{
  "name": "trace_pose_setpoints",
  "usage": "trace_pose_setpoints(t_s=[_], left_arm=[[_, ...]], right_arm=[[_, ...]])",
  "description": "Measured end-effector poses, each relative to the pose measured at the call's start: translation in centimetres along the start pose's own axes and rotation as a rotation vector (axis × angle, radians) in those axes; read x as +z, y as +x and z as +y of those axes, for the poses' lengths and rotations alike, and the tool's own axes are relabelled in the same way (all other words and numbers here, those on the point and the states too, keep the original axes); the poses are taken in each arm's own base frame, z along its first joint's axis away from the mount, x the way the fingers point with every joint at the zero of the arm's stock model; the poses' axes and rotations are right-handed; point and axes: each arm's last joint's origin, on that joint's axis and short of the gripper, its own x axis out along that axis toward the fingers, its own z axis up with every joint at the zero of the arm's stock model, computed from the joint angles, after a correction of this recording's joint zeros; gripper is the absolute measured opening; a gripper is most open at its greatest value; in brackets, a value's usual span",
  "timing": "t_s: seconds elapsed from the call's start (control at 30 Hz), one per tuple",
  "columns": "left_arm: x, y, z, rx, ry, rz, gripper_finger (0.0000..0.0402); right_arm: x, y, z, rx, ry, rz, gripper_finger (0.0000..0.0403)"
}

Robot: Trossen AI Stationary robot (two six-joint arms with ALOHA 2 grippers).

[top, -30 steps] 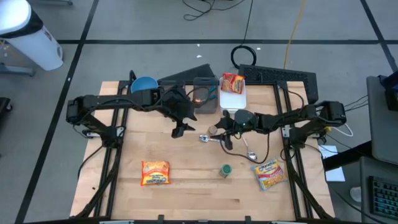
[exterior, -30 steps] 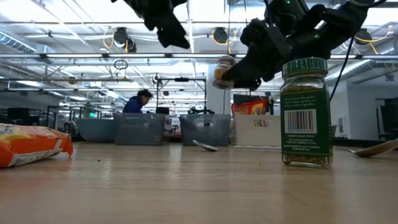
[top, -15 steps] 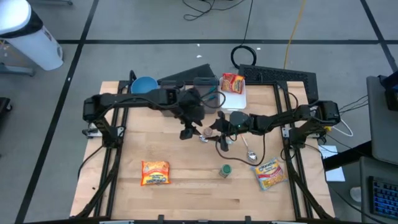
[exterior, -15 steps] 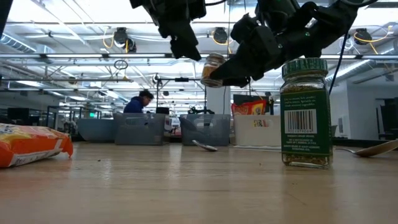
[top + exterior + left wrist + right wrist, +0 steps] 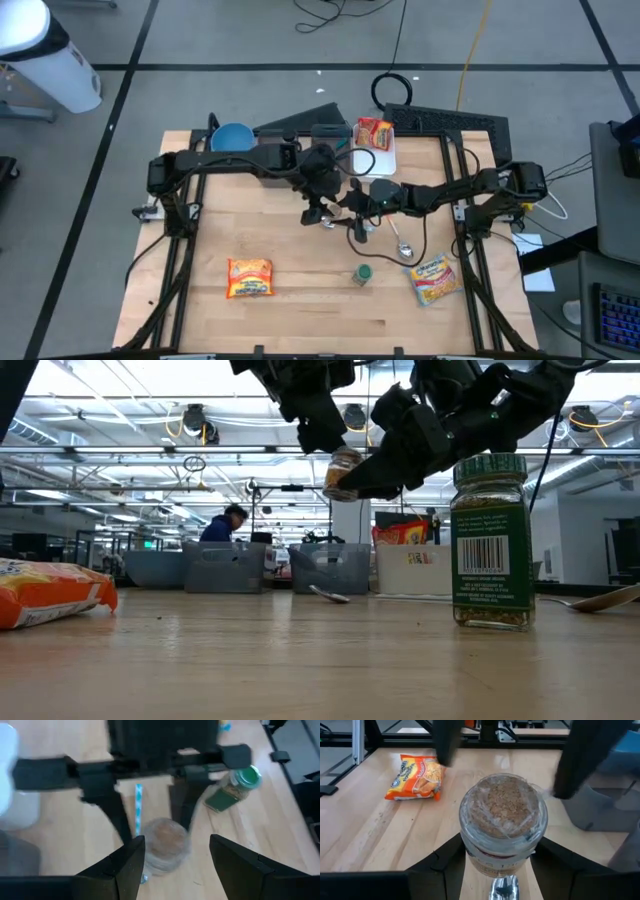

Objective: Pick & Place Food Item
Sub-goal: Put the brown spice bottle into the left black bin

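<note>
A small glass jar point(image 5: 502, 817) of brown crumbs hangs above the table's middle, and my right gripper point(image 5: 500, 870) is shut on it. My left gripper point(image 5: 182, 865) is open and has come up to the jar point(image 5: 162, 845) from the table's left. Its two fingers point(image 5: 447, 740) stand on either side of the jar's top, and I cannot tell whether they touch it. In the low view the jar point(image 5: 342, 470) sits between both grippers, well above the wood. My right gripper pinches the jar's lower wall point(image 5: 470, 855) between its two fingers. It comes nearly level from the table's right. The jar is lifted clear of the table, roughly upright, with its top toward my left gripper.
A green-lidded spice jar point(image 5: 363, 273) stands near the front. An orange noodle packet lies at the front left point(image 5: 250, 277) and a blue-and-yellow one at the front right point(image 5: 433, 280). A spoon point(image 5: 400, 245) lies below the arms. Grey bins point(image 5: 325, 150), a white container point(image 5: 375, 155) and a blue bowl point(image 5: 232, 135) line the far edge.
My left gripper has travelled toward the table's right edge and slightly down, closing in on the jar until its open fingers flank the jar's top. The jar stays lifted in my right gripper.
</note>
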Motion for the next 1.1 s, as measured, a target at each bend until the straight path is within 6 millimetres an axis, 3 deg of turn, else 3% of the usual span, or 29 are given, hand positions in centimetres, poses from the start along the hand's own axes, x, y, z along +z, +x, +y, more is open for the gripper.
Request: trace_pose_setpoints(t_s=[0.67,1.1], left_arm=[[0.0,1.1,0.0,0.029,0.008,0.015,0.0234],[-0.3,0.6,0.0,0.089,-0.065,0.054,0.0234]], right_arm=[[0.1,0.0,0.0,0.002,0.005,-0.011,0.0181],[0.0,0.0,0.0,0.003,0.007,-0.001,0.0180]])
